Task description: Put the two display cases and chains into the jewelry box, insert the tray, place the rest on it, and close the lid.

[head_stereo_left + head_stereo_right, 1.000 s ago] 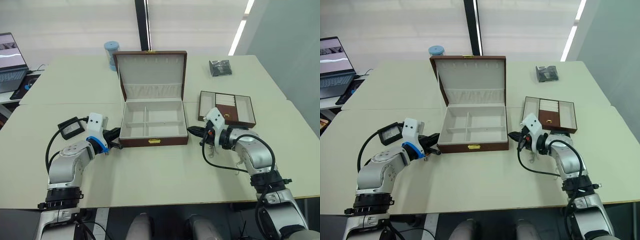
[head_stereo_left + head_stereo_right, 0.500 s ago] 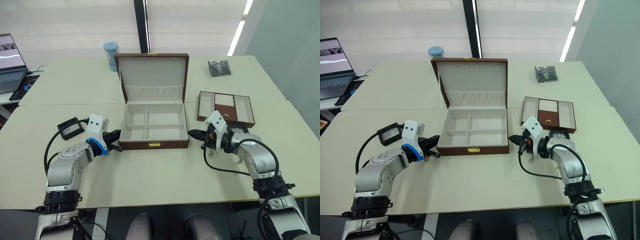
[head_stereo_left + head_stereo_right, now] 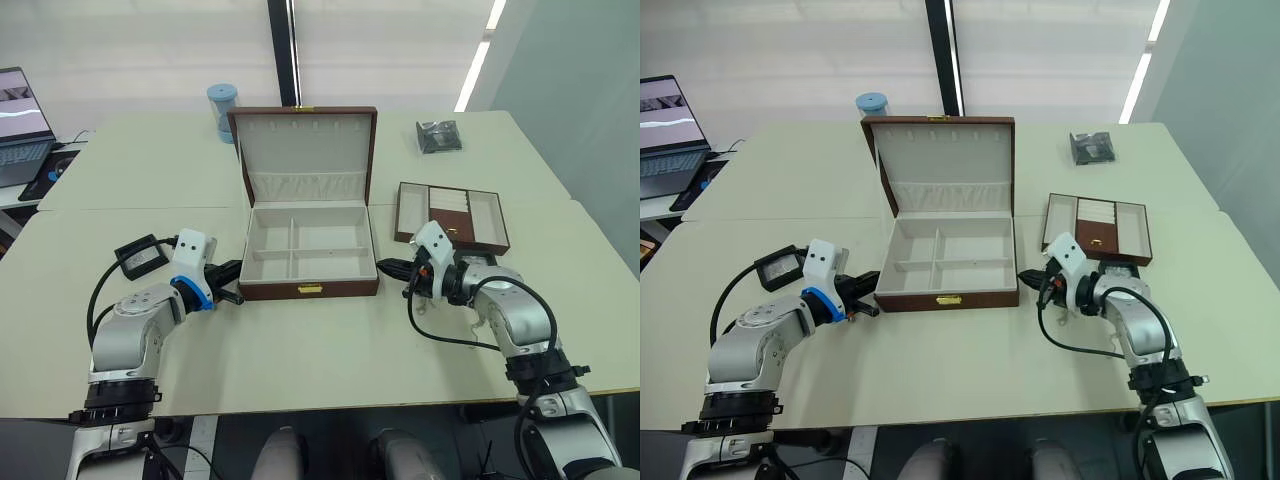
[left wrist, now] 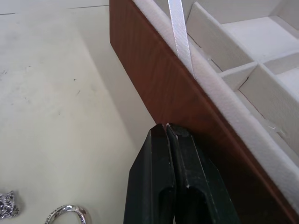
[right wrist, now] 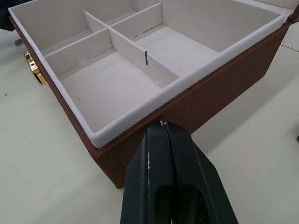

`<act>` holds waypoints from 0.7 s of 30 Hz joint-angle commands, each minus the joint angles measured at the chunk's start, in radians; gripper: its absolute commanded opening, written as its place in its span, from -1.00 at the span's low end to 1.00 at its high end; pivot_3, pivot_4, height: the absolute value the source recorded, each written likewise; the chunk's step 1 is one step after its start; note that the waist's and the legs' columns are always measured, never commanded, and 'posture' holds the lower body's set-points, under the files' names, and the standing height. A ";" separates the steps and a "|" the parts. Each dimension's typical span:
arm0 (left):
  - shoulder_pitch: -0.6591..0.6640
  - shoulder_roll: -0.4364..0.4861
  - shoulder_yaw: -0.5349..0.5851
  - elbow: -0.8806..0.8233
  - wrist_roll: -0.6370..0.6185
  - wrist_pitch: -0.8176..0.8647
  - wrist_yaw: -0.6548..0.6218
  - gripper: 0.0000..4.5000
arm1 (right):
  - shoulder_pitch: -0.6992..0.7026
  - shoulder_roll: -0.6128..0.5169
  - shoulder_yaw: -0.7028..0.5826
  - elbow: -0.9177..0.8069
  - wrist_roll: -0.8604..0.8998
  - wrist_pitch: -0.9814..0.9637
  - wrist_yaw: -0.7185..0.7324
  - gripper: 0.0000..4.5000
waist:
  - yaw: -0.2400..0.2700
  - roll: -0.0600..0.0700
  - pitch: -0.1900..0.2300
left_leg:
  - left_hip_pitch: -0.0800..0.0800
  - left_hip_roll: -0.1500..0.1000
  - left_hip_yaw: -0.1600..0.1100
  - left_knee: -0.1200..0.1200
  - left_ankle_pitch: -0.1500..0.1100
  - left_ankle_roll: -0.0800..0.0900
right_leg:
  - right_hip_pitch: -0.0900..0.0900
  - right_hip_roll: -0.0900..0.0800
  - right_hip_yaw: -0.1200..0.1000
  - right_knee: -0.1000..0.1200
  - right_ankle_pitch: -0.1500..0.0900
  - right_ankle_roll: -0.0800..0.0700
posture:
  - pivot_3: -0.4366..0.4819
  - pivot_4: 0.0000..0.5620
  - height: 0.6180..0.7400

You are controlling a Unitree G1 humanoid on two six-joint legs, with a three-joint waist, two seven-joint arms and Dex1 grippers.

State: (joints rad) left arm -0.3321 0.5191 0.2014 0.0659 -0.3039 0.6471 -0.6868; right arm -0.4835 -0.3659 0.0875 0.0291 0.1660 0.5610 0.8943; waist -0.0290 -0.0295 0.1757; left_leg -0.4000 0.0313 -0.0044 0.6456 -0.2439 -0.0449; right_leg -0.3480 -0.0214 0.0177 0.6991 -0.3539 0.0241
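Both grippers are closed and empty, the left gripper (image 4: pixel 167 128) and right gripper (image 5: pixel 162 124) pressing the jewelry box (image 3: pixel 310 245) at mid-frame from either side; nudging evenly should be keeping it square

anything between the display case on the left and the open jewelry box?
Yes: the left claw, shut, with its arm sits between the display case and the jewelry box, tips at the box's left wall. The lid is up; compartments look empty.
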 commanded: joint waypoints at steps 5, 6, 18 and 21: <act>-0.020 0.060 0.031 0.035 -0.035 -0.048 -0.066 -0.98 | 0.011 -0.021 -0.097 -0.038 0.121 0.013 0.008 -0.98 | 0.000 0.000 0.001 | -0.001 0.000 -0.001 0.000 0.000 0.000 | -0.001 0.000 -0.001 0.000 0.000 0.000 | -0.05 -0.47 1.00; -0.015 0.085 0.056 0.040 -0.045 -0.049 -0.074 -0.98 | 0.016 -0.034 -0.126 -0.043 0.144 0.016 0.010 -0.98 | 0.000 0.000 0.001 | -0.002 0.000 -0.001 0.000 0.000 0.000 | -0.002 0.000 -0.001 0.000 0.000 0.000 | -0.05 -0.47 1.00; 0.159 0.423 0.246 0.105 -0.116 -0.071 -0.297 -0.46 | 0.188 -0.384 -0.303 -0.057 0.264 -0.020 0.201 -0.48 | -0.001 0.002 0.003 | -0.005 0.001 0.000 -0.001 0.000 0.000 | -0.004 0.000 -0.001 -0.002 0.000 0.000 | -0.05 -0.47 1.00; 0.223 0.512 0.284 0.174 -0.088 -0.100 -0.328 -0.04 | 0.238 -0.490 -0.346 -0.027 0.256 -0.049 0.239 -0.08 | -0.001 0.002 0.003 | -0.004 0.001 0.000 -0.002 0.000 0.001 | -0.005 0.000 0.000 -0.002 0.000 0.000 | -0.05 -0.47 1.00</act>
State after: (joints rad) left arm -0.1200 0.9883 0.4348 0.2170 -0.4075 0.5756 -0.9956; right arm -0.2543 -0.8199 -0.2094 0.0068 0.4143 0.5408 1.1042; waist -0.0302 -0.0278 0.1787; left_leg -0.4045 0.0321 -0.0050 0.6438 -0.2442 -0.0444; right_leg -0.3526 -0.0215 0.0171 0.6971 -0.3541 0.0238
